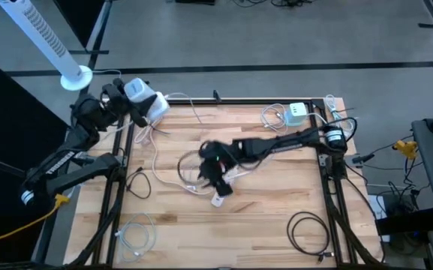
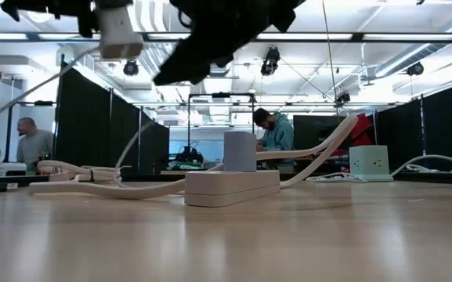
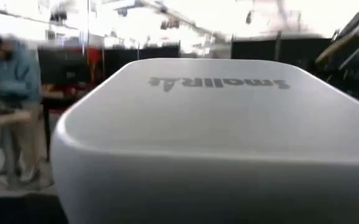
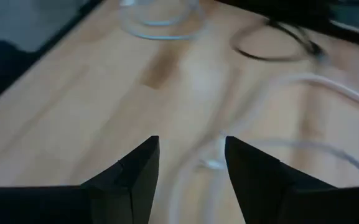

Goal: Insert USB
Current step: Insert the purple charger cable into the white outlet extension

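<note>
1. I'm looking at the wooden table (image 1: 269,217), strewn with white and black cables.
2. My right gripper (image 4: 190,163) hangs over the table's middle, jaws parted and empty, above a white USB cable (image 4: 211,163).
3. My left gripper (image 1: 130,96) is at the far left corner, spread wide around a white charger block (image 1: 142,96).
4. The white power strip (image 2: 232,186) lies mid-table.
</note>
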Robot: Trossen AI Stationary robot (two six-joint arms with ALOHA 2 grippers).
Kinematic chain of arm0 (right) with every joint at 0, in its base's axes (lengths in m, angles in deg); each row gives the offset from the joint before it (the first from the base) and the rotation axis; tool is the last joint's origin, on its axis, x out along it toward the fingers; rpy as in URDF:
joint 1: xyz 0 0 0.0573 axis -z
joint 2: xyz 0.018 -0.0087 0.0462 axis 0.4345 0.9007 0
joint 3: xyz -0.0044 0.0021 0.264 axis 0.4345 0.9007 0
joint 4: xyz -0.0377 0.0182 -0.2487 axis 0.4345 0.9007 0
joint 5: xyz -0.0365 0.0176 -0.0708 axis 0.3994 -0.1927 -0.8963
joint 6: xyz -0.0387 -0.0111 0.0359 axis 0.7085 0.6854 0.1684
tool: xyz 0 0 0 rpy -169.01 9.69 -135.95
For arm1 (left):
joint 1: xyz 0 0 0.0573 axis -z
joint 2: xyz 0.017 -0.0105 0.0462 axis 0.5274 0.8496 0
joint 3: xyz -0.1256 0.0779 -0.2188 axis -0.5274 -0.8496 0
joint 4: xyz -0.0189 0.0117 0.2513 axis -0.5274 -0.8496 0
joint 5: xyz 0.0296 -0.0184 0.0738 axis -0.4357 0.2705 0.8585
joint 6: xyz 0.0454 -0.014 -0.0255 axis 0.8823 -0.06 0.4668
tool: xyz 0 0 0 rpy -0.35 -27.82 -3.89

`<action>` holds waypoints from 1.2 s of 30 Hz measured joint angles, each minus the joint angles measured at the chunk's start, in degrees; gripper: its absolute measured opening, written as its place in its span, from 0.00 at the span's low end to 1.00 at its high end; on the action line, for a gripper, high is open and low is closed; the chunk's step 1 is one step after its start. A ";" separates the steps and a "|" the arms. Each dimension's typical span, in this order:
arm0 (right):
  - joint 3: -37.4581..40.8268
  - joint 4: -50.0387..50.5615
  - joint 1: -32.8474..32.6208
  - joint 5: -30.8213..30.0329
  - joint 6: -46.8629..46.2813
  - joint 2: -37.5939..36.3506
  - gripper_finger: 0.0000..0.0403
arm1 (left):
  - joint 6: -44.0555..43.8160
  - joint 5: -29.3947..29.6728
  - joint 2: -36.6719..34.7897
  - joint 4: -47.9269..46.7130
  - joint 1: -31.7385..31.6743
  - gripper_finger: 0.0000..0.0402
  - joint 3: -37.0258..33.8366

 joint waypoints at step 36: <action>-28.72 7.62 1.47 -20.48 4.76 31.06 0.00 | -3.67 4.65 4.15 2.88 0.04 0.71 6.66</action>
